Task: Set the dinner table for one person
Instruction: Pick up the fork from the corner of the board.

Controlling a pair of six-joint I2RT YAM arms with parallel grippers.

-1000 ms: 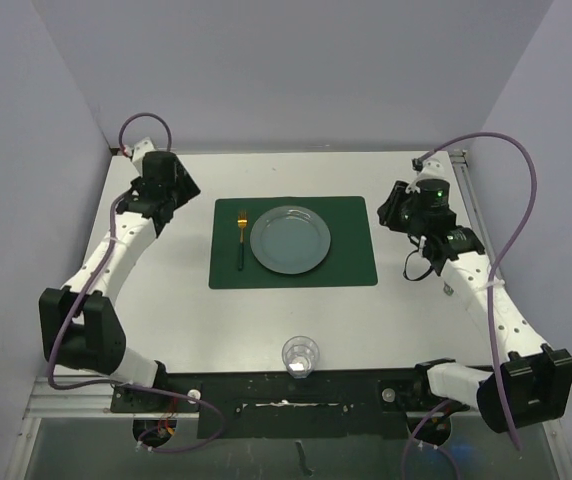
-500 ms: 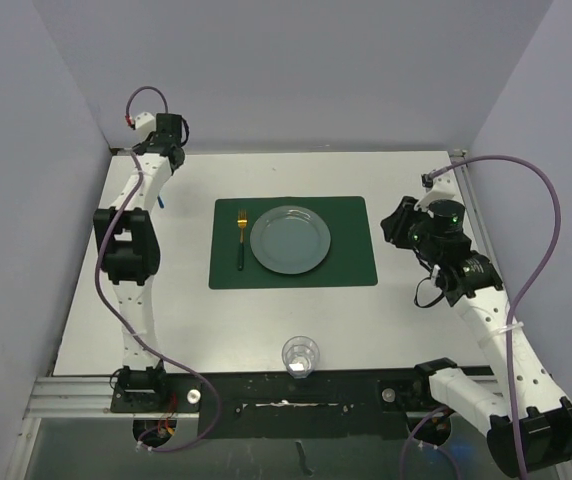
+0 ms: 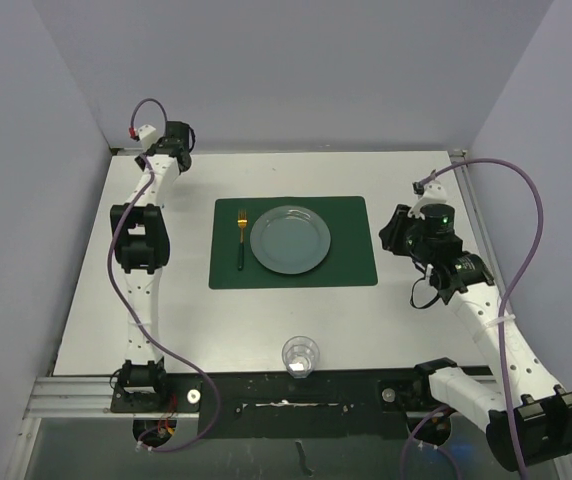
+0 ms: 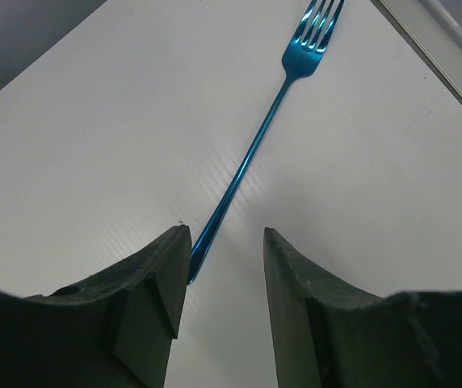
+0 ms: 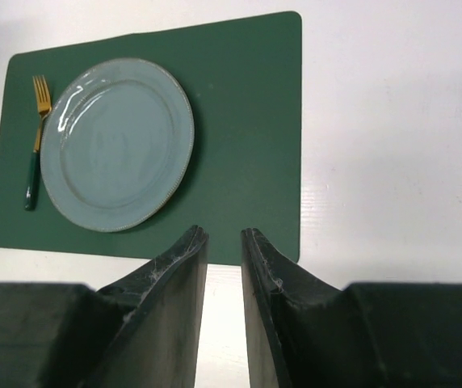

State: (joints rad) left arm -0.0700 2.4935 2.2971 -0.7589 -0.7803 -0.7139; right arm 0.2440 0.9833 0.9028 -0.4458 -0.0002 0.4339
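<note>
Dinner table worktop (image 3: 216, 320), a broad, flat, matte white rectangle, fills the space in front of both arms, with a straight aluminium rail (image 4: 433, 48) along its edge. At its middle lies a dark green placemat (image 3: 351, 250), thin and rectangular with rounded corners. On the mat sits a round, glossy, pale blue-grey plate (image 3: 290, 239) with a speckled rim. Just to the left of the plate is a slim fork (image 3: 241, 240) with gold tines and a dark green handle, resting on the mat. A clear drinking glass (image 3: 301, 355) stands upright on the bare white surface at the near edge, well apart from the mat. The left end effector (image 4: 225, 232) reaches to the far left corner. Its dark, wedge-shaped fingers stand moderately apart over the handle end of a shiny metallic blue fork (image 4: 255, 145). That fork lies flat on the white surface, its tip close against one finger and not clamped. The right end effector (image 5: 220, 233) hovers to the right of the mat. Its fingers are parted by only a narrow slit and hold nothing.
</note>
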